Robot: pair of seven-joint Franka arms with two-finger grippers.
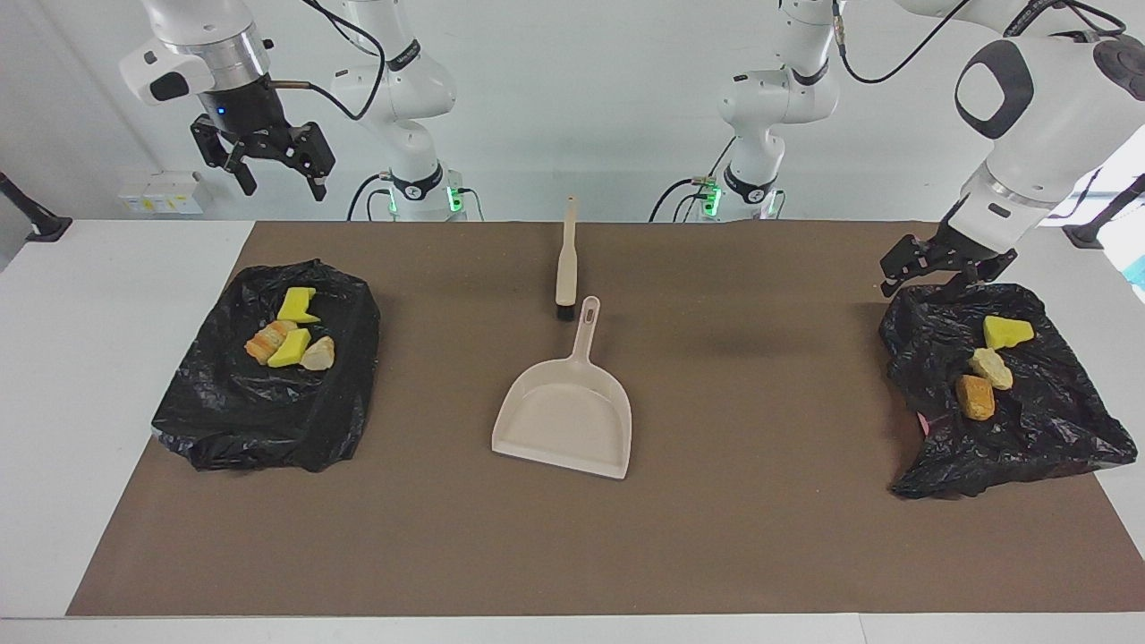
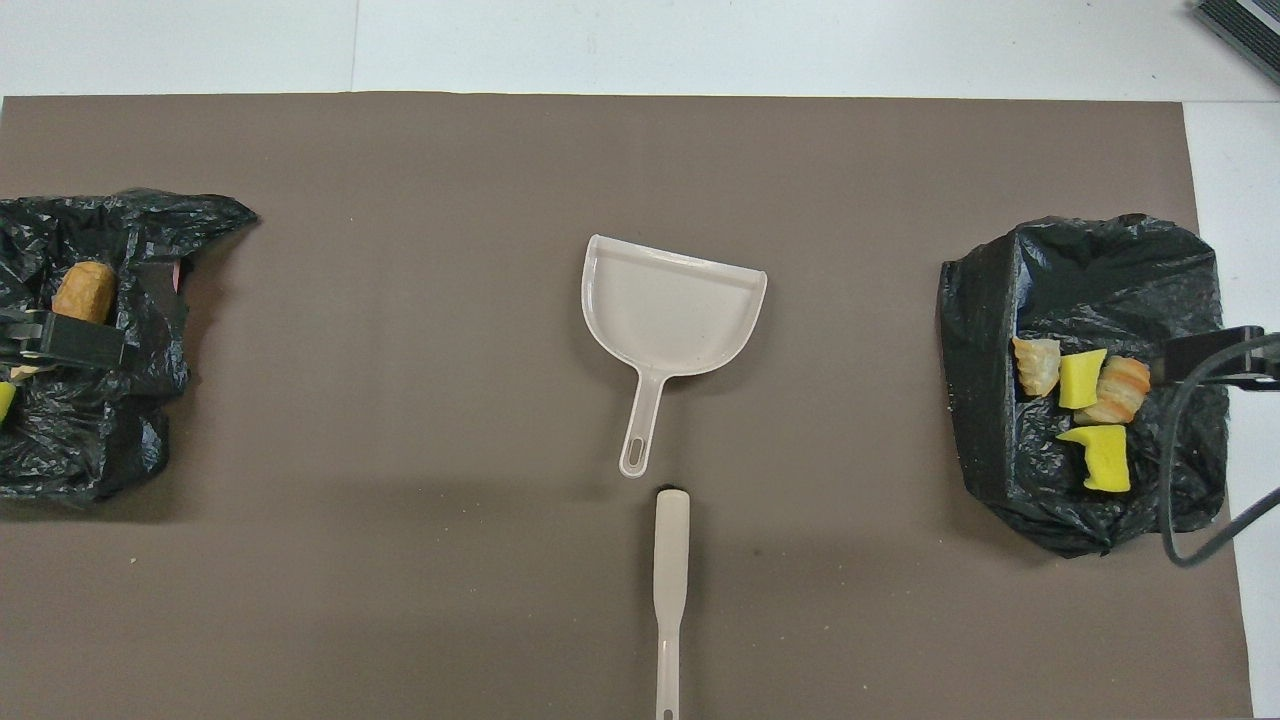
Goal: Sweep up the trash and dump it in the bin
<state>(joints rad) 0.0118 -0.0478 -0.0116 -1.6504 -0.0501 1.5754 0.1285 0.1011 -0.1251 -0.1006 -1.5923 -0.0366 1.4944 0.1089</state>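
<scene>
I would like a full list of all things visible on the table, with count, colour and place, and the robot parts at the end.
Mat: one, brown, covers the table.
Dustpan: one, beige, mid-mat.
Brush: one, beige, nearer the robots than the dustpan.
Bags: two, black, one at the right arm's end, one at the left arm's end.
Scraps: seven, yellow and golden-brown; four on the first bag, three on the second.
Right tool: open, raised above its bag's end.
Left tool: open, over its bag's edge.

**Table surface and what sits on it**

White table (image 1: 107, 358), most of it under a brown mat (image 1: 716, 537). On the mat: beige dustpan (image 1: 565, 413) at centre, brush (image 1: 566, 259) just beside its handle, nearer the robots; 2 black bin bags, 1 at the right arm's end (image 1: 259, 411), 1 at the left arm's end (image 1: 1029, 438).
</scene>
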